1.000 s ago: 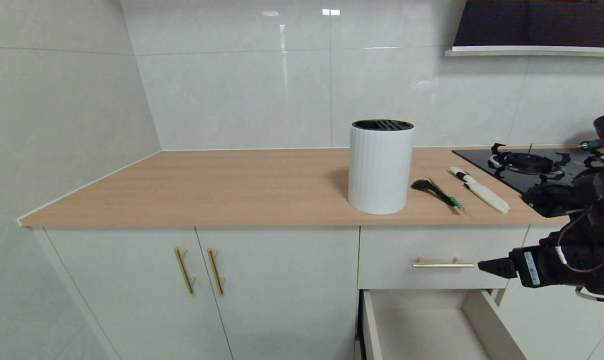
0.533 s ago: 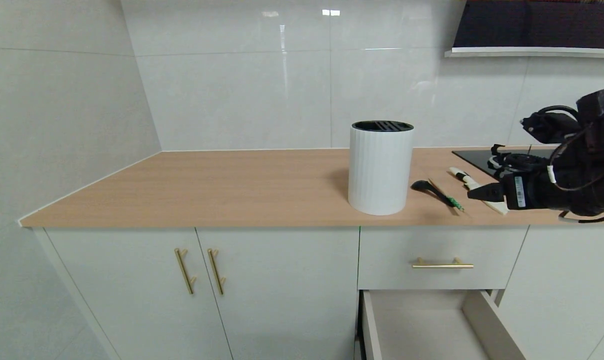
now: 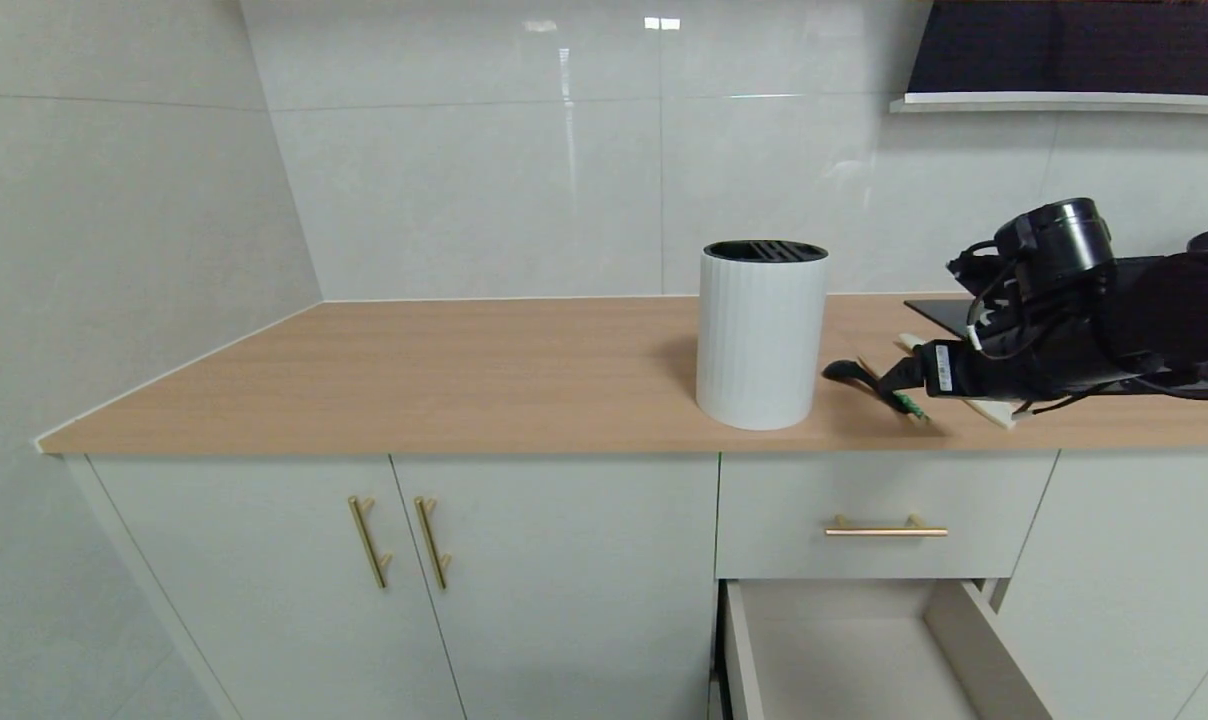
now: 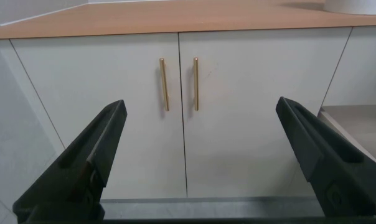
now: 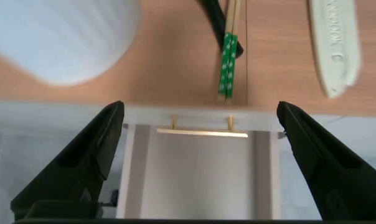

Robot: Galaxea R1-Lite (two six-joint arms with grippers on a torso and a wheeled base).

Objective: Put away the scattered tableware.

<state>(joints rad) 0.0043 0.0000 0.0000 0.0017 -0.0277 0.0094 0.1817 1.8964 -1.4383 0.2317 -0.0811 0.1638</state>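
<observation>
A home kitchen. A long wood-grain surface [image 3: 464,380] runs beneath glossy white wall tiles [image 3: 464,170]. Below it are white cabinet doors [image 3: 264,580] with slim brass handles [image 3: 369,540] and a pulled-out drawer [image 3: 864,660]. At the far right, a dark range hood [image 3: 1064,50] hangs above the corner of a black hob [image 3: 932,309]. A white slotted utensil holder [image 3: 761,335] stands on the surface.

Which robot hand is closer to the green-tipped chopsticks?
Right. The right gripper hovers just above the chopsticks; the left gripper is low, facing the cabinet doors.
</observation>
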